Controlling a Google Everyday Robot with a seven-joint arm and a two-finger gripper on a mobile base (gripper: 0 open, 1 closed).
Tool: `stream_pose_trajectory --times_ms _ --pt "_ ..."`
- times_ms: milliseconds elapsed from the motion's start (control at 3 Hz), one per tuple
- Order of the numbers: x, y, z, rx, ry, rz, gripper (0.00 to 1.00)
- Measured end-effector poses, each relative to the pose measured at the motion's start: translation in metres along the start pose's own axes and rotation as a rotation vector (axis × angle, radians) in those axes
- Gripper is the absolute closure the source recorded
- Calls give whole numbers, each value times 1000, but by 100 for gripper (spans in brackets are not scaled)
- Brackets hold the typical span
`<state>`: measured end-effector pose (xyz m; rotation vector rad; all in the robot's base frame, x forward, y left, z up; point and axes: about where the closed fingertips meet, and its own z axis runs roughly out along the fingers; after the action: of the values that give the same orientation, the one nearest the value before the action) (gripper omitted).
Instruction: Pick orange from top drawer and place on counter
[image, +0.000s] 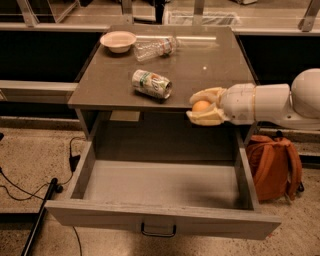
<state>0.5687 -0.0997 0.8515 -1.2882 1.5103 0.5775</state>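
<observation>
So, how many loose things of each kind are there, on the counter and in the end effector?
bowl: 1
bottle: 1
can: 1
orange: 1, gripped by the end effector at the front edge of the counter
Total: 4

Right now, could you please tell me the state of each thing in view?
Orange: gripped, lifted off every surface.
Pincer: shut on the orange, by the front edge of the counter.
Top drawer: pulled open.
Can: lying on its side.
Bottle: lying on its side.
Bowl: upright.
</observation>
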Motion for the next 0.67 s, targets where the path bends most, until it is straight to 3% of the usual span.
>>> stream_pose_trajectory --times_ms 667 --pt "13 -102 -1 181 -10 239 100"
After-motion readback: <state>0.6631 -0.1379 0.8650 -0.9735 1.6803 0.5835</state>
